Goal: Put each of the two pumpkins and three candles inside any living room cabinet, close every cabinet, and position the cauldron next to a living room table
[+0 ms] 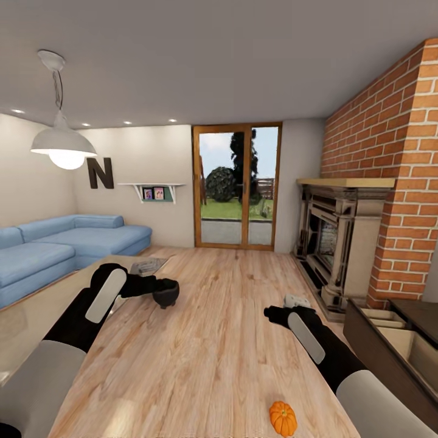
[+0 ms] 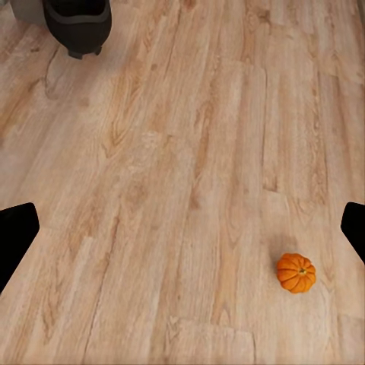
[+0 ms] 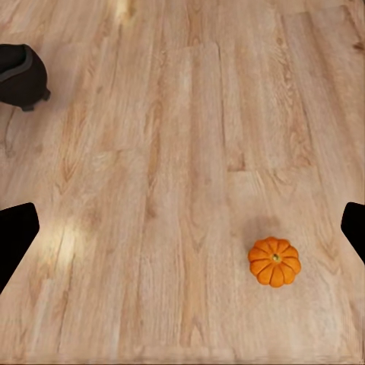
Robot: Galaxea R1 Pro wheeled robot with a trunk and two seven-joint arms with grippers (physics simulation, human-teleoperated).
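Pumpkin (image 1: 283, 418): on floor, nearest camera, between arms; cauldron (image 1: 165, 293) ahead by glass bench (image 1: 24, 316); cabinet (image 1: 389, 340) drawers open at right; both jaws wide, empty; step: pumpkin pickup, needs descent.

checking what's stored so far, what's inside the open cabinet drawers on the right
The cabinet has two pull-out fronts open. The pale insides that show look bare, with no pumpkin or candle visible. Their lower parts are hidden behind the front walls and the frame edge. One pumpkin lies on the floor.

Pale wood-grain floor (image 1: 207, 340) with a soft sheen; matt ribbed orange pumpkin (image 1: 283, 418); dull black cauldron (image 1: 165, 293); rough brick chimney (image 1: 395, 152).
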